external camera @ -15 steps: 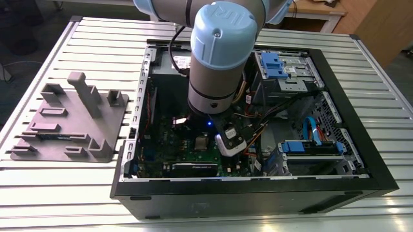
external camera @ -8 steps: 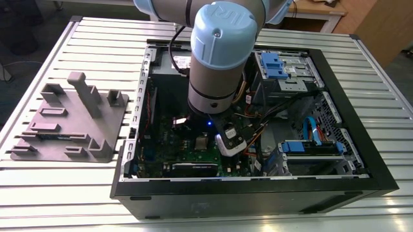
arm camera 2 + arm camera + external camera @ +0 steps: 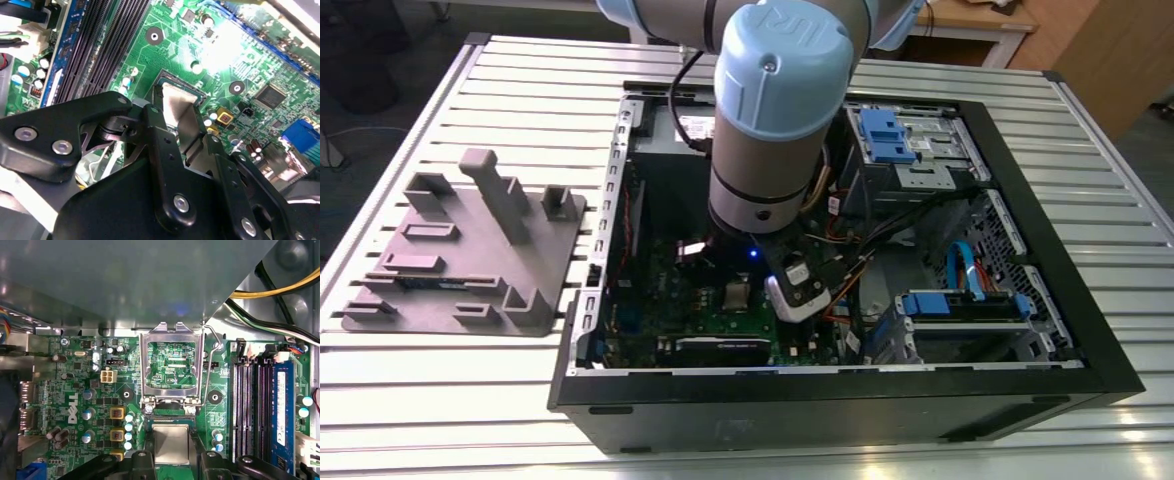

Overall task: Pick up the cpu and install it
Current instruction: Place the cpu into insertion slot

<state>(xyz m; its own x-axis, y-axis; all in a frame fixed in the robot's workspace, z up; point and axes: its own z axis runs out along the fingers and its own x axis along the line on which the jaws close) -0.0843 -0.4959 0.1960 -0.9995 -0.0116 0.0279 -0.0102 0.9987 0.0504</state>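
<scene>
While the gripper pinches the cpu by two opposite edges, the chip sits low over the open socket on the green board, below the raised metal frame; any tilt or sideways offset here could bend socket pins.

End effector over cpu at socket; green motherboard beneath.
</scene>
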